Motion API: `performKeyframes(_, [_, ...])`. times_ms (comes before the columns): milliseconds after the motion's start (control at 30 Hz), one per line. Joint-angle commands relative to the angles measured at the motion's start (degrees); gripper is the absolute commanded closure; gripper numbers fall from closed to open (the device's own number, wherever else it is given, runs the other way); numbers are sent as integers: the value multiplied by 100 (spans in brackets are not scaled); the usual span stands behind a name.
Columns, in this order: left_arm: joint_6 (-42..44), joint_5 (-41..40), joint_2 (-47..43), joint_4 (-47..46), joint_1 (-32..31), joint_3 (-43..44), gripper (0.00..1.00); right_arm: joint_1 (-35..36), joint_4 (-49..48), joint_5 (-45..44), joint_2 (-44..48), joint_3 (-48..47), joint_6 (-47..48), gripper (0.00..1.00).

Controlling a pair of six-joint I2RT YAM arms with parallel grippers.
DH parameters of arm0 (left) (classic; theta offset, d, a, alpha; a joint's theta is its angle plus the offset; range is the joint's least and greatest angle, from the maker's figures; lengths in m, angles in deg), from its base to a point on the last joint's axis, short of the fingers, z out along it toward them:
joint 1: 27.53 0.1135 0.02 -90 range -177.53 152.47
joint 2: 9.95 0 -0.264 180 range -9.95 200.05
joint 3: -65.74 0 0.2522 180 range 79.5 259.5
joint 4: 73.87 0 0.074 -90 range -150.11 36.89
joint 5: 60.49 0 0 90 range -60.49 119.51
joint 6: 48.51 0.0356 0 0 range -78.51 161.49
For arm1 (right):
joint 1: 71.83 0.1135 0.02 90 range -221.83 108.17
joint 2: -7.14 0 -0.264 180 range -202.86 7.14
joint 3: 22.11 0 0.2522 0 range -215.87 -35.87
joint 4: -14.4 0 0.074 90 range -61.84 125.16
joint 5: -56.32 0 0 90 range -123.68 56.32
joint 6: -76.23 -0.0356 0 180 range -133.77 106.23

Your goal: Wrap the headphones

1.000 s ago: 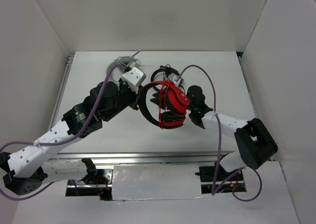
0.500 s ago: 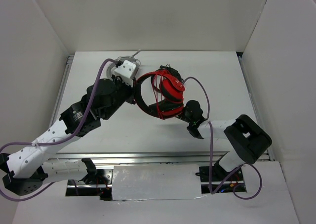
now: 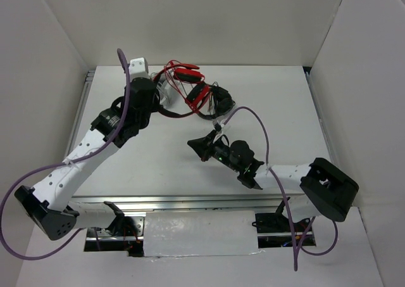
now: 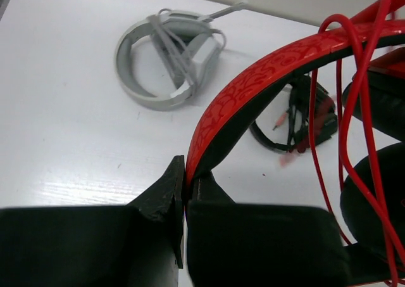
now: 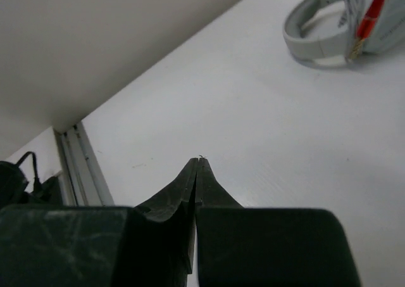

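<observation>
From above, the left arm (image 3: 95, 141) reached to the far left of the bench (image 3: 285, 109); the headphones (image 3: 190, 92) were at its tip, near the back edge, with loops of red cable (image 3: 183, 67) sticking out toward the wall (image 3: 209, 21); a black set (image 3: 221, 100) lay just right of them, touching or overlapping, I could not tell which; the right arm (image 3: 285, 173) stretched low across the middle; the right end effector (image 3: 192, 145) pointed left, well apart from the headphones, holding nothing.

From the left wrist, the left end effector (image 4: 184, 176) was clamped on the red band (image 4: 253, 90) of the headphones, near the middle of it; the band arched up and to the right from the grip; several strands of cable ran down across it at the right; a black ear pad (image 4: 373, 198) showed at the lower right; whether it touched the bench could not be told; a grey set (image 4: 168, 65) lay flat on the bench beyond, apart from the band; the black set, with its tangled cord, lay behind the band, blurred.

From the right wrist, the right end effector had its fingers pressed together with nothing between them, above bare bench; the grey set lay at the upper right, with a red plug (image 5: 372, 8) hanging in front of it; a rail (image 5: 82, 166) ran along the bench edge at the left, below the wall.
</observation>
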Motion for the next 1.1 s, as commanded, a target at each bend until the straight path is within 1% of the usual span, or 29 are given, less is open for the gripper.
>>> performKeyframes(0, [-966,-208,-18,-191,388,107,100,177,866,-1208,-39,-399,-107,100])
performKeyframes(33, [-949,-130,-18,-244,528,-77,100,247,1103,-1584,49,-400,-115,100])
performKeyframes(100, [-923,-85,-44,-349,643,-323,100,300,1385,-1806,198,-443,-71,100])
performKeyframes(133, [-870,-15,-97,-498,713,-612,100,317,1552,-1956,251,-496,-36,100])
performKeyframes(167, [-853,72,-132,-578,827,-789,100,344,2023,-2079,321,-566,43,100])
performKeyframes(233, [-774,204,-202,-849,906,-1175,100,423,2543,-2360,532,-751,253,100])
performKeyframes(267, [-799,249,-220,-868,977,-1264,100,458,2677,-2440,585,-804,333,100])
performKeyframes(333, [-633,328,-281,-1026,986,-1414,100,537,2644,-2493,770,-761,658,100])
performKeyframes(367, [-598,302,-316,-1088,969,-1449,100,546,2556,-2354,892,-621,798,97])
performKeyframes(433, [-387,346,-439,-1263,960,-1476,100,555,2319,-2396,998,-489,913,85])
performKeyframes(467, [-273,389,-518,-1299,951,-1467,100,555,2309,-2266,1077,-470,1018,74])
performKeyframes(533, [-80,442,-580,-1369,881,-1415,100,564,2300,-2212,1148,-453,1281,65])
performKeyframes(567, [-9,434,-624,-1404,828,-1414,100,564,2318,-2168,1183,-461,1344,57])
performKeyframes(600, [226,486,-746,-1500,784,-1493,100,564,2379,-2246,1279,-470,1397,53])
performKeyframes(667, [290,443,-896,-1694,635,-1598,100,564,2406,-2343,1411,-427,1510,51])
performKeyframes(700, [438,477,-1045,-1747,608,-1669,100,572,2388,-2457,1499,-391,1537,48])
performKeyframes(733, [483,617,-1098,-1756,565,-1661,100,573,2353,-2510,1709,-261,1546,47])
performKeyframes(767, [588,766,-1143,-1661,555,-1626,100,564,2301,-2546,1841,-172,1555,44])
performKeyframes(800, [780,933,-1169,-1538,547,-1451,100,520,2196,-2529,1973,-84,1608,40])
performKeyframes(833, [774,1074,-1169,-1406,486,-1328,100,476,2160,-2494,2209,4,1652,36])
performKeyframes(933, [975,1513,-1213,-1062,362,-906,100,283,1897,-2529,2545,381,1731,33])
performKeyframes(967, [1063,1793,-1248,-1018,336,-757,100,213,1809,-2476,2711,556,1731,31])
performKeyframes(1000, [1098,1961,-1275,-914,310,-668,100,125,1625,-2284,2791,671,1836,30])
performKeyframes(1033, [1090,2111,-1310,-921,274,-615,100,-58,1502,-1699,2861,881,1871,30])
performKeyframes(1067, [1116,2408,-1362,-921,257,-510,100,-139,1370,-1424,2923,979,1872,29])
